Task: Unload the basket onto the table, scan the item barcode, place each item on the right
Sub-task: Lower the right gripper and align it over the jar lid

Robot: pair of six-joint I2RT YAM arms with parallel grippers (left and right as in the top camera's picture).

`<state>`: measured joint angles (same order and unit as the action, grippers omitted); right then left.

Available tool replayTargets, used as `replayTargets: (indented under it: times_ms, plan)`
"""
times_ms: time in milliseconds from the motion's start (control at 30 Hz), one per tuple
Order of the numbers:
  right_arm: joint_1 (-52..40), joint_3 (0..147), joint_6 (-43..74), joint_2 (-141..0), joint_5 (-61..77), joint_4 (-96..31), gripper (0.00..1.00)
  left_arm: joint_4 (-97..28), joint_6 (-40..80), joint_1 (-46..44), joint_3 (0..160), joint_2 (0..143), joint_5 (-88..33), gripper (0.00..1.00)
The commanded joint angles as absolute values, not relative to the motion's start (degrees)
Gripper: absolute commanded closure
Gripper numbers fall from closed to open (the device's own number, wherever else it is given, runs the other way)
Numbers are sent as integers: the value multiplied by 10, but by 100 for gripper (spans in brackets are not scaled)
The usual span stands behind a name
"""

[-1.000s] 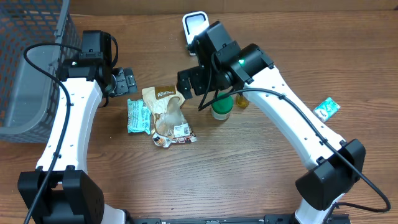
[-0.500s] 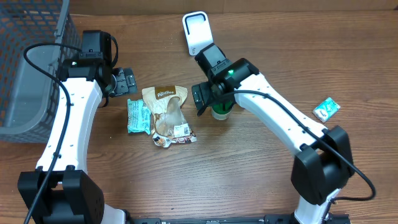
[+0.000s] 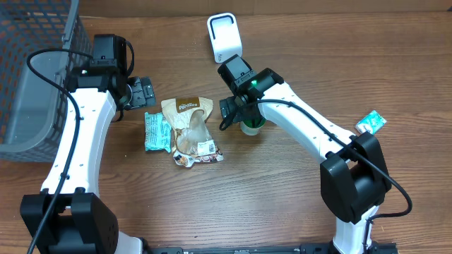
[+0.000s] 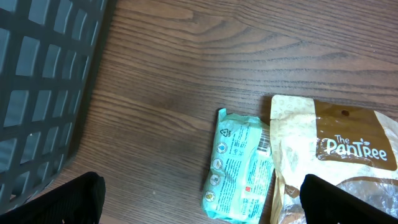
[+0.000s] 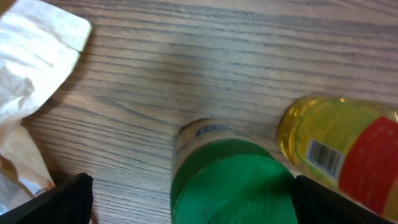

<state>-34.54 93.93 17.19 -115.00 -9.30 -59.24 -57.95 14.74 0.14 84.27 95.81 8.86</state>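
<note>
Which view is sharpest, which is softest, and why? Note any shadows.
Left wrist: sharpest, the PanTree pouch print reads clearly. Right wrist: softest, the green jar lid sits very close and looks blurred. Overhead: even light, only soft shadows on the wooden table.

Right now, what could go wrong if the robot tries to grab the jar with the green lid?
1. The yellow bottle stands right beside the green-lidded jar. One of the right fingers, spread wide around the jar, could bump the bottle over.
2. The snack pouch lies close on the other side, so the other finger might snag it.
</note>
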Motion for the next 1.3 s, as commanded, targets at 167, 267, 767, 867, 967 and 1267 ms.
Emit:
replayTargets:
  times_ms: [167, 267, 767, 867, 967, 1267]
  plan:
    - [-357, 934, 306, -1164, -11, -602, 6, -581, 139, 4, 853, 959, 94, 0]
    - [-369, 934, 333, -1164, -10, -599, 8, -581, 139, 4, 853, 959, 94, 1]
    - [-381, 1023, 214, -1165, -187, -650, 5, -581, 139, 4, 853, 959, 94, 0]
    - [-374, 1022, 192, -1171, -188, -653, 3, -581, 139, 4, 853, 959, 94, 0]
    - [-369, 1020, 170, -1180, -188, -651, 0, -581, 139, 4, 853, 959, 94, 0]
    - [-347, 1020, 147, -1206, -179, -651, 0, -581, 139, 4, 853, 959, 94, 0]
